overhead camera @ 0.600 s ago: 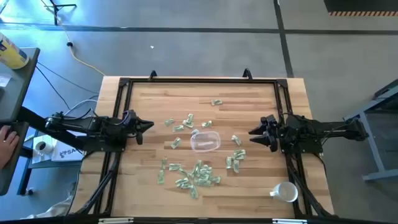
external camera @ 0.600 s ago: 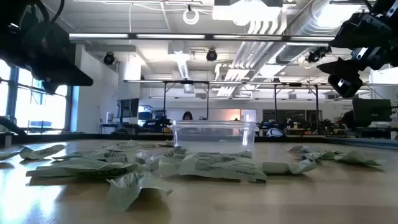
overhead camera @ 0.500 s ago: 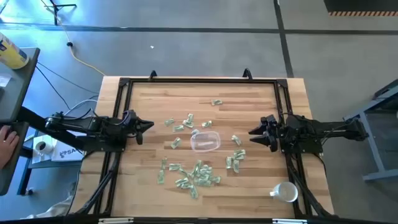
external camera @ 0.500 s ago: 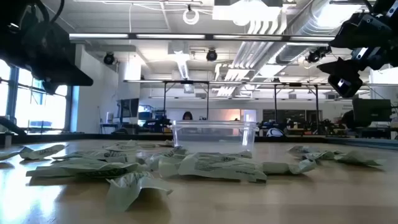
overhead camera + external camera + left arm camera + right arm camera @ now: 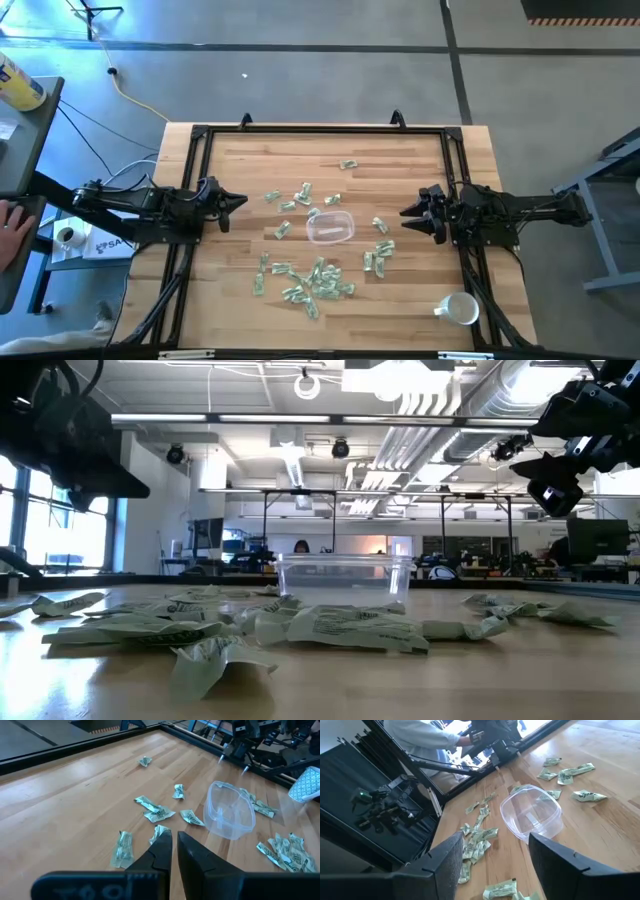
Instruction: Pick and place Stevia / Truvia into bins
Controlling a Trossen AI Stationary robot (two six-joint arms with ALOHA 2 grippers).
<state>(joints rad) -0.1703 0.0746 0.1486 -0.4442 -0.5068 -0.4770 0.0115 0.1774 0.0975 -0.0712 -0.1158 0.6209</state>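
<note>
Pale green-and-white paper sachets (image 5: pixel 318 280) lie scattered on the wooden bench (image 5: pixel 400 300) around the clear rectangular plastic tub (image 5: pixel 330 227). Left tool (image 5: pixel 237 201) clenched, empty; right tool (image 5: pixel 410 212) released. Select an isolated sachet; descend vertically.

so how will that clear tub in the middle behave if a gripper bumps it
The clear tub looks thin-walled and empty, so it is probably very light and would likely skid on the smooth wooden table rather than hold its place. It sits low and wide, so tipping seems less likely than sliding.
</note>
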